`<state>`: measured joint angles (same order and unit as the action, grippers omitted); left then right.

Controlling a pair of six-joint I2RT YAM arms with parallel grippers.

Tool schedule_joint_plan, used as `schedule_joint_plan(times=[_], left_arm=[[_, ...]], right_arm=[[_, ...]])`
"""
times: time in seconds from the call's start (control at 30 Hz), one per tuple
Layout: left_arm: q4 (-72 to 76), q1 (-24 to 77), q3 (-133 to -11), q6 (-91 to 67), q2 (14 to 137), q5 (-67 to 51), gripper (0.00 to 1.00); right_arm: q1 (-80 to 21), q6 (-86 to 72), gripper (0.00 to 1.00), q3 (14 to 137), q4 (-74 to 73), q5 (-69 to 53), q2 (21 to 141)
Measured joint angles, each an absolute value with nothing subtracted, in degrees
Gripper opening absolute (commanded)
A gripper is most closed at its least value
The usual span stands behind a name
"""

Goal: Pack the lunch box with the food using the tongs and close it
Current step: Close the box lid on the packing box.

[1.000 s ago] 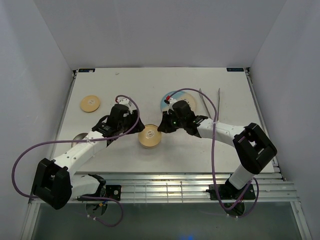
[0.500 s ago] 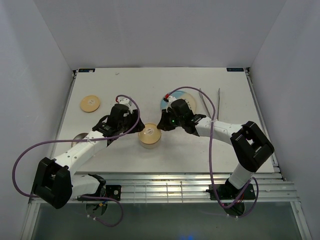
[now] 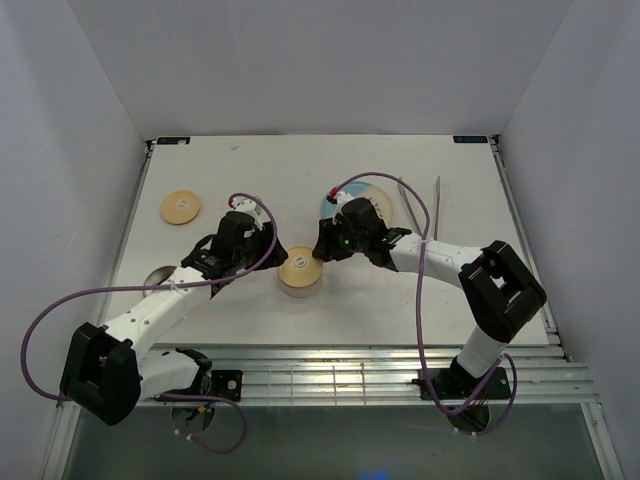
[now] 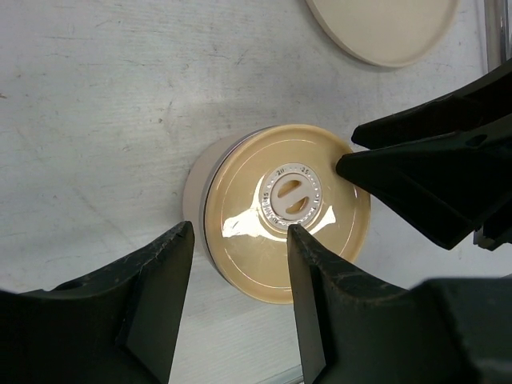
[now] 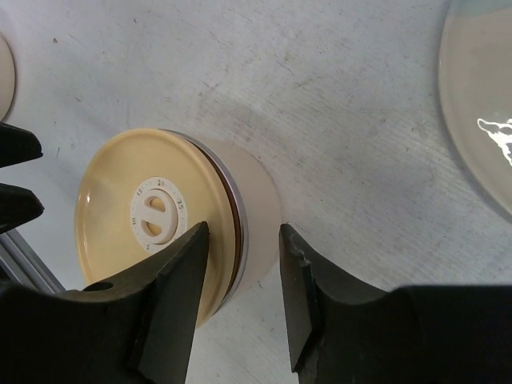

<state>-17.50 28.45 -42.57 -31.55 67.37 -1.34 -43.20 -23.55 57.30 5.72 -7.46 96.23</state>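
At table (image 3: 400, 300) centre, lidded tin (image 3: 299, 271) sits closed; closing step, I judge. R gripper (image 5: 242, 232) released, L gripper (image 4: 240, 232) parted, both empty. Next: grip tin again.

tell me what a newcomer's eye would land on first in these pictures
The lidded lunch box tin sits mid-table, and both arms meet over it: the left gripper and the right gripper hover open at its opposite sides. A spare lid lies at the far left. The plate, with the tongs beside it, sits behind the right arm.
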Motion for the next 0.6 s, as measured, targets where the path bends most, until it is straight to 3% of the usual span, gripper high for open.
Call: schedule_joint_plan(times=[0.13,0.2,0.23,0.43,0.6], left_arm=[[-17.43,28.45,-42.46,-31.53,66.83,-1.5,0.6],[-17.17,28.45,-42.3,-31.53,66.78,-1.61,0.6],[-16.69,28.45,-41.91,-31.53,66.72,-1.67,0.6],[-15.07,28.45,-39.07,-31.83,66.76,-1.72,0.57],[-13.32,28.45,-37.5,-32.56,67.59,-0.71,0.56]], right_arm=[[-43.13,-22.7,0.46,57.56,3.88,-6.52,95.59],[-43.13,-21.78,0.38,57.89,1.78,-5.91,94.26],[-43.16,-21.39,0.29,58.13,0.86,-5.69,93.27],[-44.88,-19.27,0.08,63.07,-3.51,-3.79,90.45],[-47.22,-18.87,0.08,63.86,-3.25,-3.9,92.64]])
